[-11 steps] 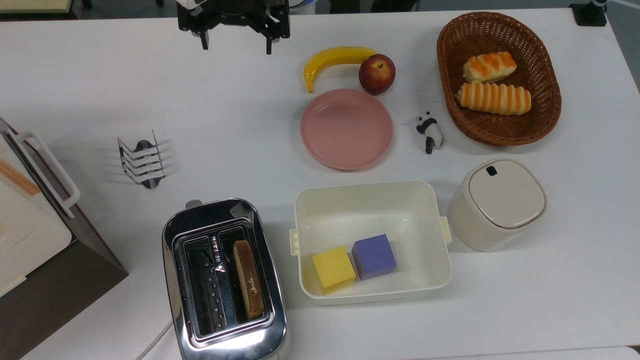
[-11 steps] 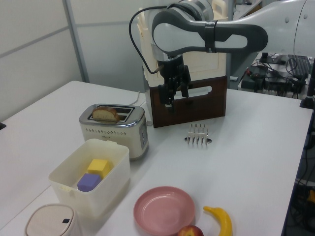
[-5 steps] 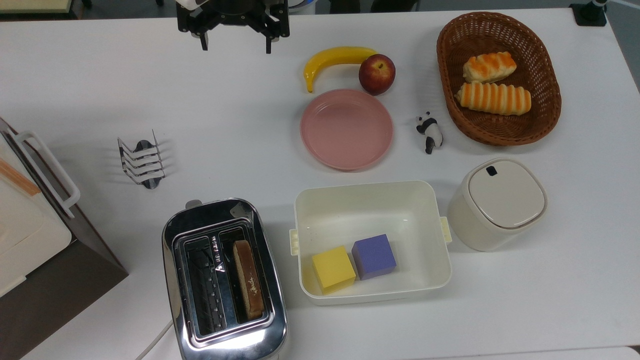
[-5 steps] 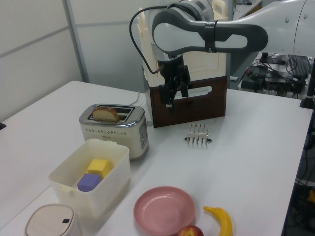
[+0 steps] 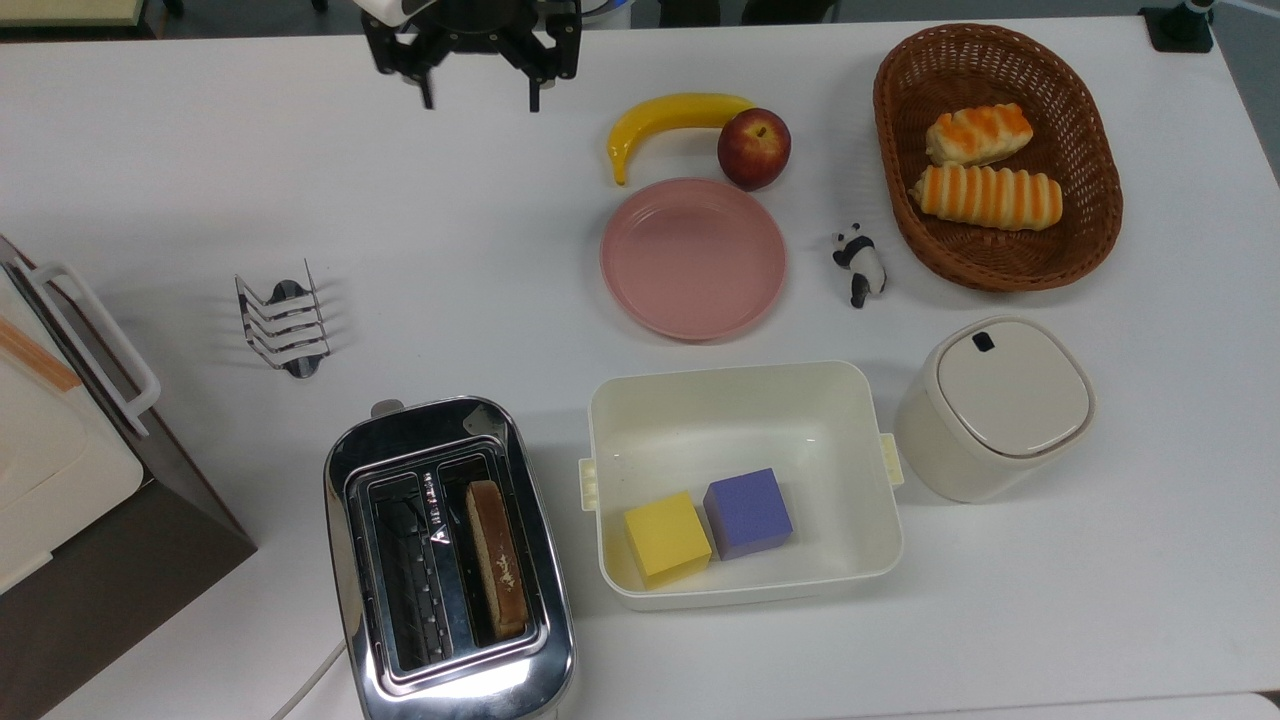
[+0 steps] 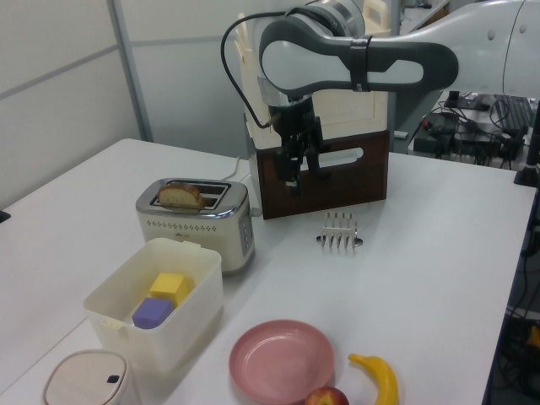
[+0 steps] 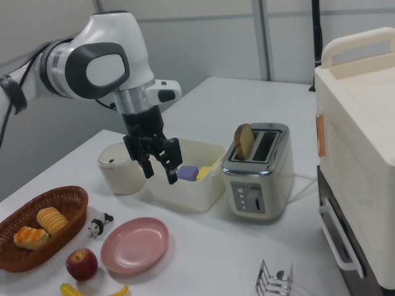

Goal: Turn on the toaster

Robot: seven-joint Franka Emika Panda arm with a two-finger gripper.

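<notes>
The chrome toaster stands at the front of the table in the top view, with a slice of bread upright in its right-hand slot. Its small lever knob sticks out at the far end and a white cord leaves the near end. The toaster also appears in both side views. My gripper hangs open and holds nothing. It is in the air over the table's far edge, well away from the toaster.
A wire toast rack lies between gripper and toaster. A cream-and-brown appliance fills the top view's left. A white bin with two cubes sits beside the toaster. Pink plate, banana, apple, basket and lidded pot lie to the right.
The gripper has turned slightly about its wrist; in the top view its left fingertip has shifted a little to the right. Nothing on the table has moved.
</notes>
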